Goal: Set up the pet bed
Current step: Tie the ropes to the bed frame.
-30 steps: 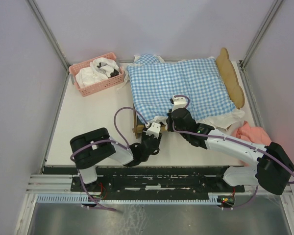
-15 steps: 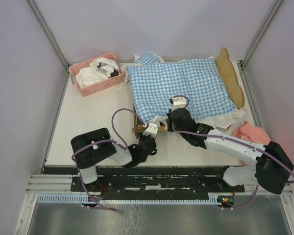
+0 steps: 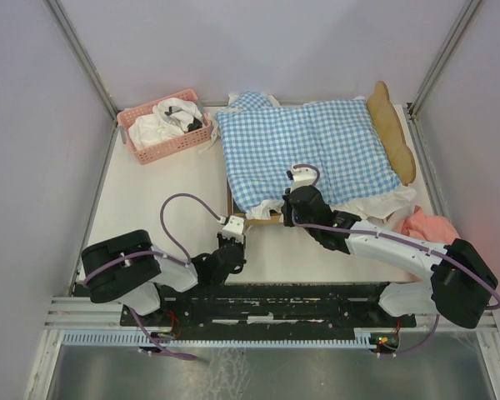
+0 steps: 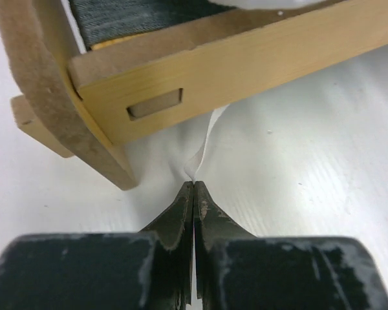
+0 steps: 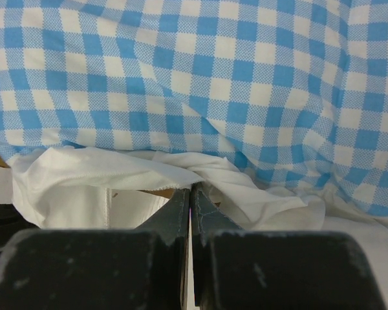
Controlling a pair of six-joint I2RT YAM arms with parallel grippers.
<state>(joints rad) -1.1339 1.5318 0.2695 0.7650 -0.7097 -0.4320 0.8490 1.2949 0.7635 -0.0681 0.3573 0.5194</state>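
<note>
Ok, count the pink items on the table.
2. The pink basket sits at the far left; a crumpled pink cloth lies at the right edge. Others could hide under the bedding.

The bed's [image 4: 233,64] corner stands just ahead of the left gripper [image 4: 194,186], a thin white strap running between them; a blanket [image 5: 213,58] covers the bed ahead of the right gripper [image 5: 191,188].

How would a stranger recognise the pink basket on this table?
Start at the white table and look to its far left corner, left of the blue-white checked bedding. There stands the pink basket, a small slotted plastic box holding white cloths. It is the only rigid pink thing; the other pink item, a loose cloth, lies at the right edge.
</note>
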